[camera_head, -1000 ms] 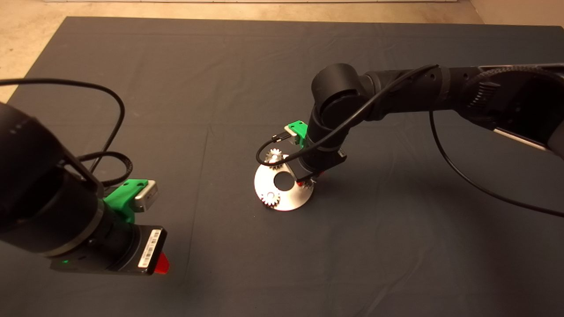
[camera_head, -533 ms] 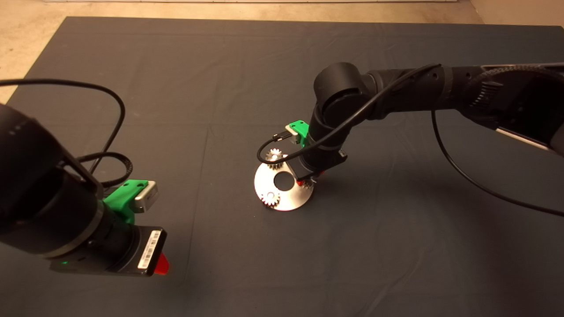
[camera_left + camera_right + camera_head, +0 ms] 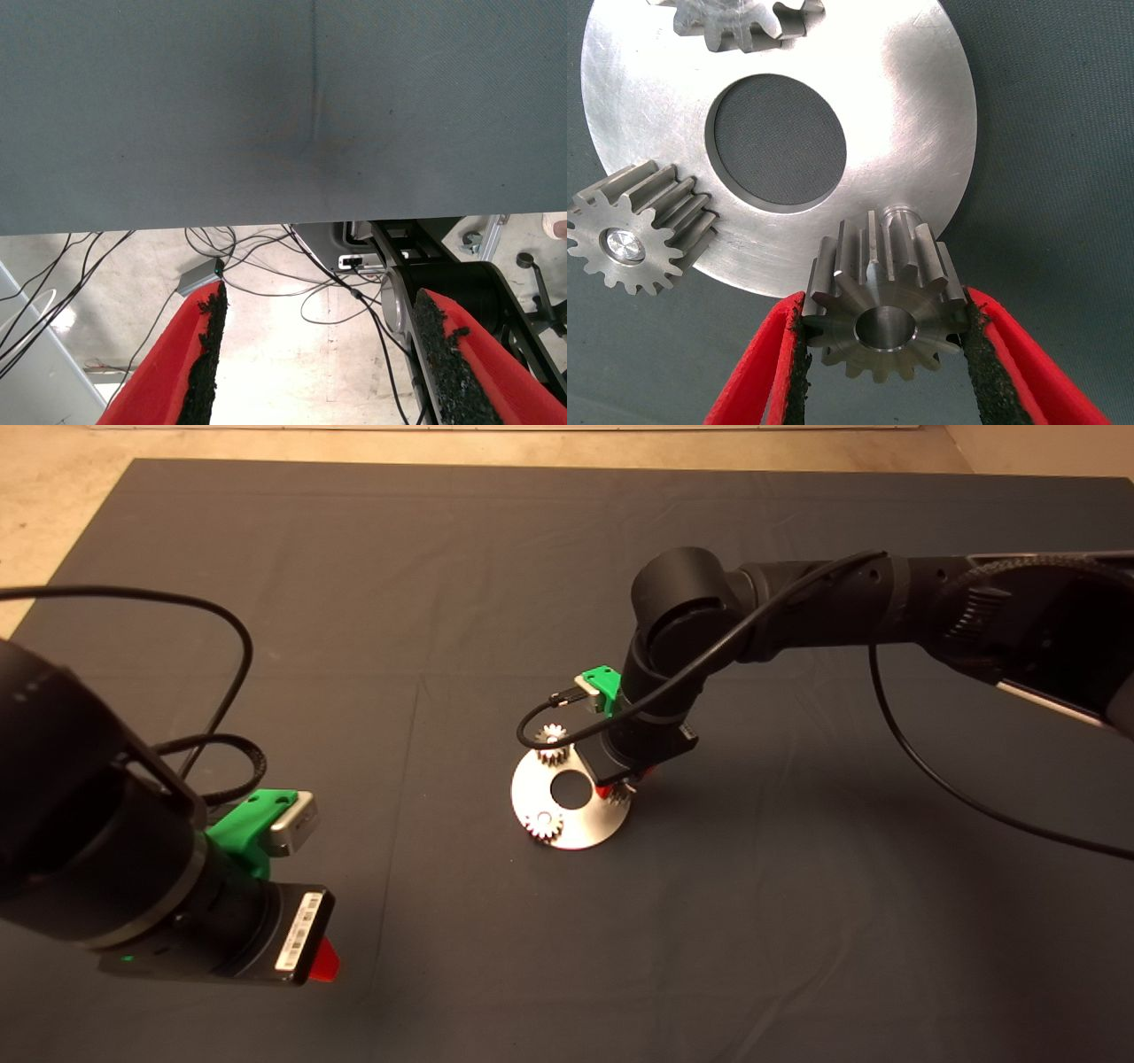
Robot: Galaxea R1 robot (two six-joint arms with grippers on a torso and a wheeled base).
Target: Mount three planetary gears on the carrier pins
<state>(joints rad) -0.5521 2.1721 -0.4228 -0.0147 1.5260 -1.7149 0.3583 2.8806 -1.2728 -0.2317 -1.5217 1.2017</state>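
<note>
The round silver plate (image 3: 580,828) lies mid-mat. Two planetary gears sit on carrier pins: one at the far rim (image 3: 551,742) (image 3: 740,22), one at the near-left rim (image 3: 543,825) (image 3: 633,239). My right gripper (image 3: 617,788) (image 3: 886,312) hovers at the plate's right rim, shut on the third gear (image 3: 877,292). That gear's centre hole is empty, and the bare third pin (image 3: 897,212) shows just beyond its teeth. My left gripper (image 3: 323,961) (image 3: 314,301) hangs open and empty at the mat's near-left edge.
The dark mat (image 3: 354,602) covers the table, with beige floor beyond its far edge. The right arm's black cable (image 3: 532,731) loops over the plate's far rim. Past the mat's edge, the left wrist view shows floor with cables (image 3: 266,266).
The right arm has shifted only very slightly, still holding the gear at the plate's right rim. The left arm has hardly moved.
</note>
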